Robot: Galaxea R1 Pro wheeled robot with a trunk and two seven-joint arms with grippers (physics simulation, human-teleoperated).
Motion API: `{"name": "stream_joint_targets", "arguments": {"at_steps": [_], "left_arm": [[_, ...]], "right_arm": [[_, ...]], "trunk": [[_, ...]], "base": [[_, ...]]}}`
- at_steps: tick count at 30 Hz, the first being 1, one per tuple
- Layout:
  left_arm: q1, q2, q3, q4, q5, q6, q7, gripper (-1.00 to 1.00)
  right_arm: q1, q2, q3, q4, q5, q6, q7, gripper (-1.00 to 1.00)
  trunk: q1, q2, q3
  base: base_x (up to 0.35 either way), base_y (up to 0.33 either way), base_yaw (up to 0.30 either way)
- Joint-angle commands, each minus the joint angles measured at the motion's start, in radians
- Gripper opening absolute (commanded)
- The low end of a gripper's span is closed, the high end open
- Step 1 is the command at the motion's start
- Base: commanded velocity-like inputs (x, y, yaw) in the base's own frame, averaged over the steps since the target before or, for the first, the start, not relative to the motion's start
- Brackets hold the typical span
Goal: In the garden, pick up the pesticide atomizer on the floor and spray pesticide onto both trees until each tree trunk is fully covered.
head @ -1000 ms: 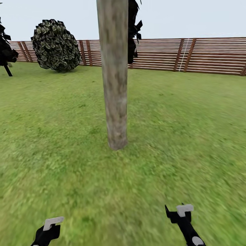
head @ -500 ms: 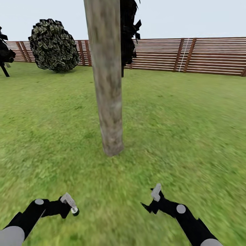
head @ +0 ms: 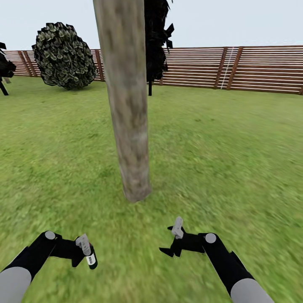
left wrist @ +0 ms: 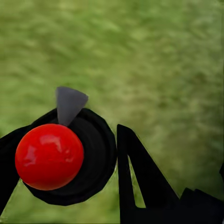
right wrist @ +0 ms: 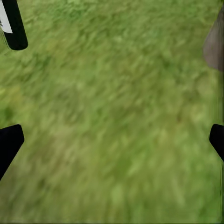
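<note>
Left pincer (head: 84, 248) grips the atomizer (head: 89, 254); right pincer (head: 174, 240) wide, empty. Risk: nozzle misaimed, spray missing the tree trunk (head: 126, 105) ahead.

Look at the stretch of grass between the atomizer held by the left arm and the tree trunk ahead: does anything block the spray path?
Nothing visible does. The left end effector holds the atomizer, and bare lawn lies between it and the tree trunk.

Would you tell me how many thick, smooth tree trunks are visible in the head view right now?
1. The tree trunk rises from the grass straight ahead. The second tree may stand outside the picture.
</note>
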Motion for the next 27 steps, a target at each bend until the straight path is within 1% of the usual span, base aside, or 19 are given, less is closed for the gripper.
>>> {"name": "stream_joint_targets", "arguments": {"at_steps": [1, 5, 10, 11, 17, 23, 24, 25, 26, 27], "left_arm": [[0.001, -0.001, 0.006, -0.001, -0.007, 0.001, -0.006, -1.00], [0.002, -0.004, 0.006, -0.002, -0.006, 0.001, -0.005, -1.00], [0.000, -0.023, 0.002, -0.003, -0.006, 0.001, -0.006, -1.00], [-0.001, -0.030, 0.001, -0.003, -0.007, 0.001, -0.006, -1.00], [-0.002, -0.040, 0.000, -0.003, -0.009, 0.001, -0.005, -1.00], [0.000, -0.045, -0.001, -0.002, -0.009, 0.000, -0.005, -1.00], [0.000, -0.046, -0.001, -0.002, -0.009, 0.000, -0.004, -1.00], [0.000, -0.047, -0.001, -0.002, -0.009, -0.001, -0.003, -1.00], [-0.001, -0.048, -0.002, -0.002, -0.009, -0.001, -0.001, -1.00], [-0.001, -0.055, -0.005, -0.002, -0.010, -0.002, -0.001, -1.00]], "right_arm": [[0.000, 0.000, 0.001, -0.002, 0.008, -0.005, 0.001, 1.00], [0.000, 0.000, 0.002, -0.002, 0.008, -0.005, 0.001, 1.00], [0.000, 0.000, 0.003, -0.002, 0.008, -0.005, 0.001, 1.00], [0.000, 0.000, 0.003, -0.002, 0.008, -0.005, 0.001, 1.00], [0.000, 0.000, 0.003, -0.001, 0.008, -0.005, 0.001, 1.00], [0.000, 0.001, 0.007, 0.002, 0.009, -0.005, 0.001, 1.00], [-0.001, 0.001, 0.022, 0.003, 0.009, -0.005, 0.001, 1.00], [-0.001, 0.001, 0.049, 0.002, 0.009, -0.005, 0.001, 1.00], [-0.001, 0.001, 0.088, 0.003, 0.009, -0.005, 0.001, 1.00], [-0.001, 0.004, 0.227, -0.001, 0.008, -0.003, -0.003, 1.00]], "trunk": [[0.000, 0.000, -0.001], [0.000, 0.000, -0.001], [0.000, 0.000, -0.001], [0.000, 0.000, -0.001], [0.000, 0.000, -0.001], [0.000, 0.000, -0.001], [0.000, 0.000, -0.001], [0.000, 0.000, -0.001], [0.000, 0.000, -0.001], [0.000, 0.000, -0.001]], "base": [[0.338, 0.123, 0.000], [0.338, 0.136, 0.000], [0.339, 0.143, 0.000], [0.339, 0.088, 0.000], [0.336, 0.029, 0.000], [0.087, 0.002, 0.000], [0.013, 0.000, 0.000], [0.009, 0.000, 0.000], [0.005, 0.000, 0.000], [0.001, 0.000, 0.000]]}}
